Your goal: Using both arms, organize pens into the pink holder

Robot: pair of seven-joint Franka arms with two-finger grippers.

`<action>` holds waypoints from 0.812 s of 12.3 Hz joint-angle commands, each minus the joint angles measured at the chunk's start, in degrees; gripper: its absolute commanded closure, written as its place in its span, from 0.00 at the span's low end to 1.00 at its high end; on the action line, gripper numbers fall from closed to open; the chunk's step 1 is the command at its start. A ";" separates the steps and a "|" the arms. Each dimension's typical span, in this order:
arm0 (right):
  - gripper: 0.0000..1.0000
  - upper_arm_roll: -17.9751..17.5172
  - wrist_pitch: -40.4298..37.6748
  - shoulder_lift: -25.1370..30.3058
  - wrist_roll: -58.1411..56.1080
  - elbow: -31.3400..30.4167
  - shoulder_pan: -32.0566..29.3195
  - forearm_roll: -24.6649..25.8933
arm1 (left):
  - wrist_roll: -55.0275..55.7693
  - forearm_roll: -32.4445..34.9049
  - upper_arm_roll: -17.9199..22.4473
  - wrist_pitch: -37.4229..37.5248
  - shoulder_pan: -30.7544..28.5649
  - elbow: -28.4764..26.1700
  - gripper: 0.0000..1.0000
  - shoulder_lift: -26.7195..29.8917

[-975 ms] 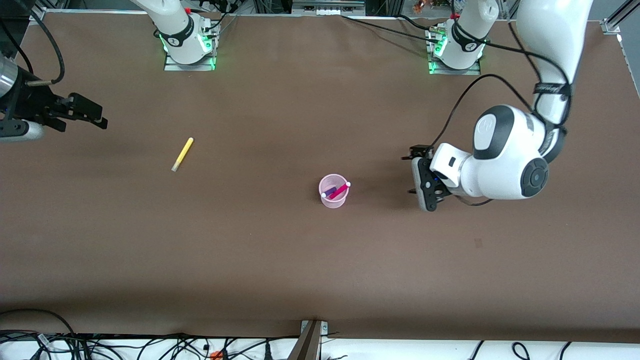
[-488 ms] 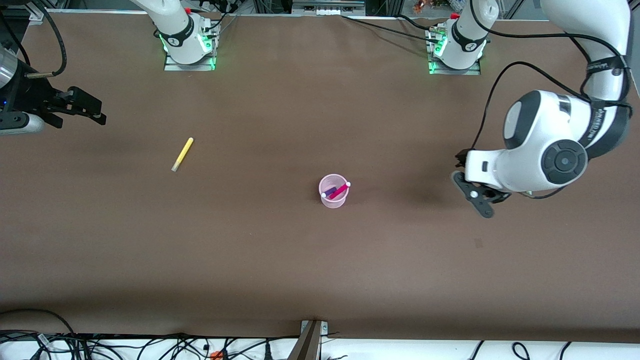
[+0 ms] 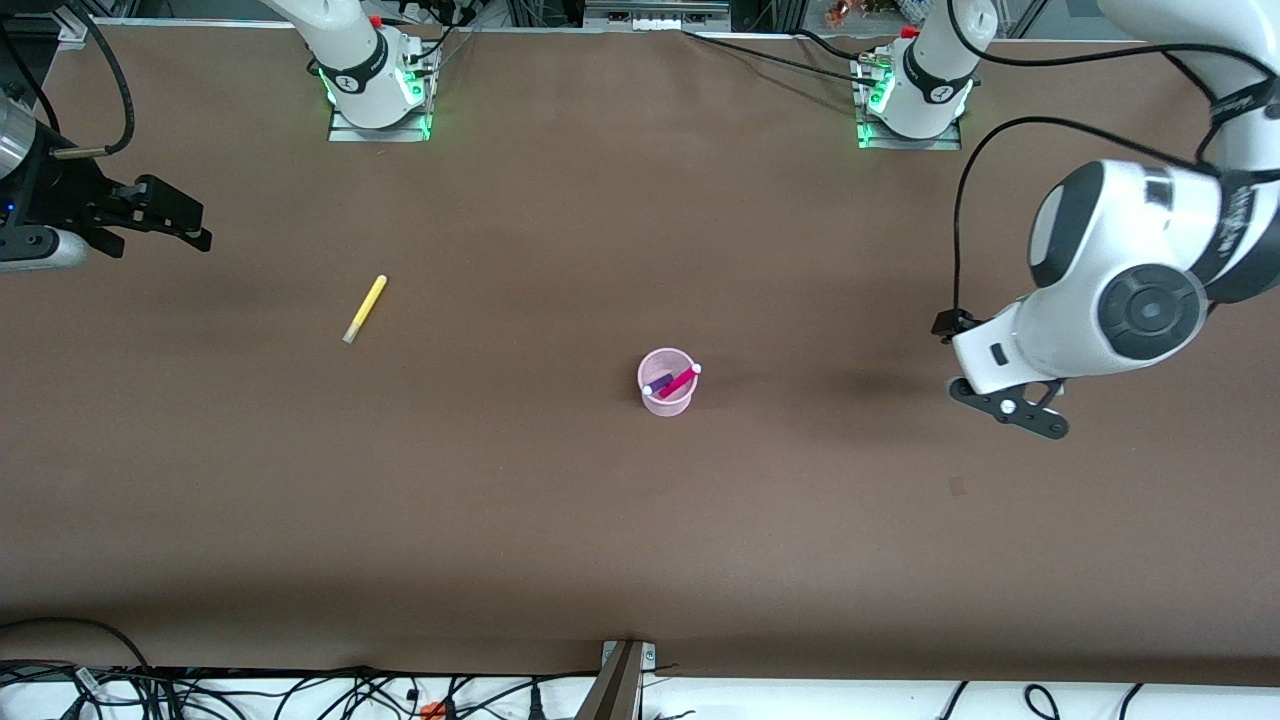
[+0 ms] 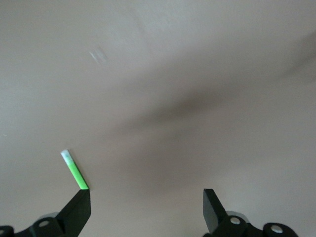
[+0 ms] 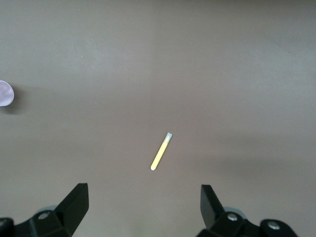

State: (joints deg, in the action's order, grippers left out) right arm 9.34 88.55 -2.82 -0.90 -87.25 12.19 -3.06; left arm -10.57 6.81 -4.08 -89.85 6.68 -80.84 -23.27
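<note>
The pink holder (image 3: pixel 667 383) stands mid-table with the magenta pen (image 3: pixel 680 380) and the dark purple pen (image 3: pixel 658 384) leaning in it. The yellow pen (image 3: pixel 365 308) lies on the table toward the right arm's end; it also shows in the right wrist view (image 5: pixel 161 152). My right gripper (image 3: pixel 165 218) is open and empty above the table at that end, apart from the yellow pen. My left gripper (image 3: pixel 1008 408) is open and empty toward the left arm's end. The green pen (image 4: pixel 74 170) lies on the table beside one left fingertip (image 4: pixel 79 205); the front view does not show it.
The brown table (image 3: pixel 640 520) is bare round the holder. The arm bases (image 3: pixel 375 90) stand along the table's edge farthest from the front camera. The holder shows at the edge of the right wrist view (image 5: pixel 5 94). Cables lie off the table's near edge.
My left arm has swung away from the holder toward its own end of the table, and its gripper has turned. My right gripper has stayed in place. The pens and holder have not moved.
</note>
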 commanded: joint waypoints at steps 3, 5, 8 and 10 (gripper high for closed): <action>0.00 -0.20 -0.14 -0.44 -0.16 1.20 0.11 0.95 | 0.99 -0.29 0.82 4.94 -0.88 9.38 0.00 4.52; 0.00 -0.20 -0.14 -0.44 -0.07 1.20 0.20 0.86 | 1.26 -2.14 2.31 5.48 -1.68 6.06 0.00 10.59; 0.00 -0.28 0.13 -0.44 -0.07 1.20 0.29 0.69 | 7.67 -6.55 10.93 -0.54 2.98 -8.67 0.00 21.56; 0.00 -0.28 0.30 -0.44 -0.16 1.29 0.29 0.51 | 7.50 -3.58 5.54 -8.63 -0.06 -19.57 0.00 28.33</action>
State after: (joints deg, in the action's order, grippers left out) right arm 9.21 88.95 -3.05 -0.89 -87.01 12.28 -3.06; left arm -5.16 1.42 5.36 -90.32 7.82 -86.43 -3.73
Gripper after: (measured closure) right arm 0.000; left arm 0.000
